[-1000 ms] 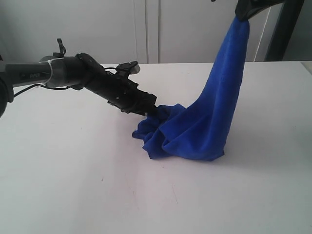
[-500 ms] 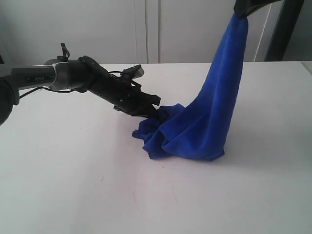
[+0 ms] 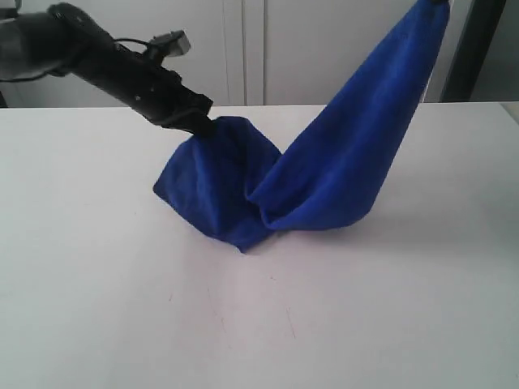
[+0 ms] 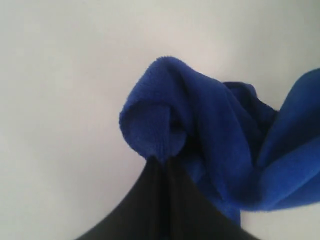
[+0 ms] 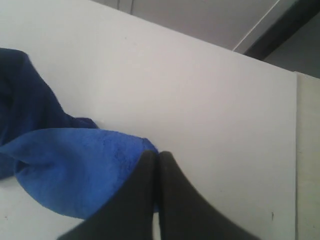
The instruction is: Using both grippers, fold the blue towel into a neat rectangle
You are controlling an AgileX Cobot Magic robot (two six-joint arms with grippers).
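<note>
The blue towel hangs between two raised corners, its sagging middle resting on the white table. My left gripper is shut on the towel's left corner, lifted above the table. In the left wrist view the left gripper pinches a rolled blue towel edge. The right gripper is out of the exterior view above the top edge, where the towel's other corner rises. In the right wrist view the right gripper is shut on the blue towel, which hangs below it.
White cabinet doors stand behind the table. A dark upright post rises at the back right. The table's right edge shows in the right wrist view.
My left gripper shut on the towel's crumpled left end and lifted it up and to the left. The right corner rose further, out of the exterior view, spreading the towel wider.
</note>
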